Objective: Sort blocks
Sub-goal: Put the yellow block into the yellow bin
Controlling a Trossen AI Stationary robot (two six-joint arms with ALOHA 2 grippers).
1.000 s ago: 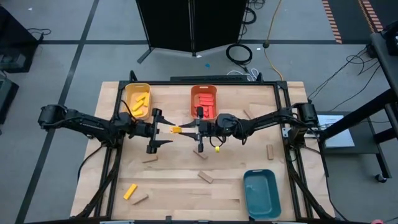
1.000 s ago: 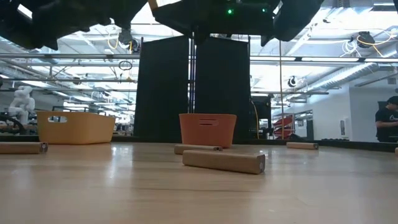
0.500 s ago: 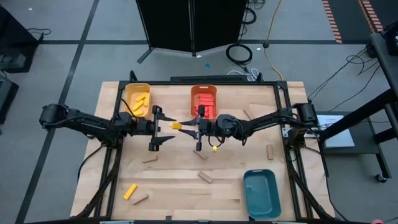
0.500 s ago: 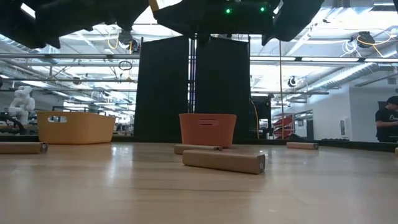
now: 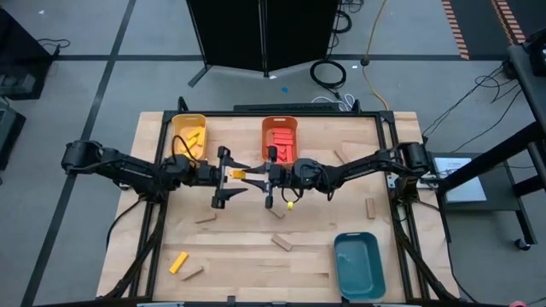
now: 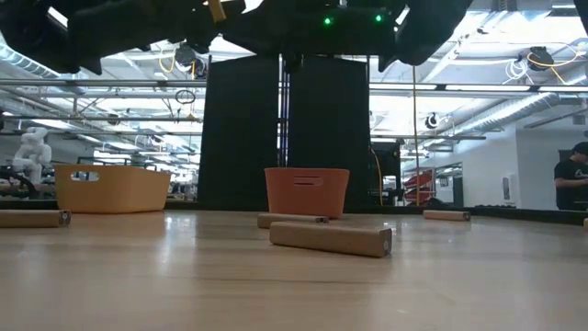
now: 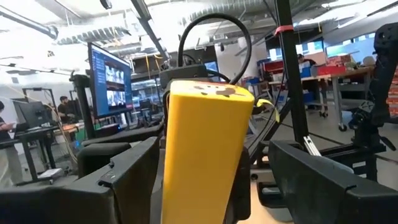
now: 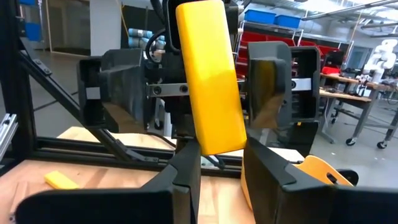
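A yellow block (image 5: 239, 174) hangs above the middle of the table, with my right gripper (image 5: 252, 176) shut on it. In the right wrist view the block (image 8: 211, 81) sticks out ahead of my right gripper (image 8: 221, 171). My left gripper (image 5: 230, 177) faces it from the table's left and is wide open. Its fingers (image 7: 124, 180) stand on either side of the block's free end (image 7: 202, 149) without touching it. Other blocks lie on the table: tan ones (image 5: 282, 242) (image 5: 370, 207) (image 5: 206, 219) and a yellow one (image 5: 178, 262). My right gripper pinches the yellow block's near end (image 8: 219, 142) between its two fingers (image 8: 186, 168). The fingers lie level, pointing toward the table's left, along the block. The block is lifted clear of the table, and its free end reaches between my left gripper's open fingers.
A yellow bin (image 5: 188, 136) holding yellow blocks and an orange bin (image 5: 281, 141) holding red ones stand at the far edge. A teal bin (image 5: 358, 264) stands near right. A tan block (image 6: 331, 239) lies mid-table below the arms. A person (image 6: 571, 179) stands far off in the room.
My left gripper has moved toward the table's right edge, up to the yellow block, still wide open, so that its fingers now stand on either side of the block's free end. My right gripper keeps its hold on the block.
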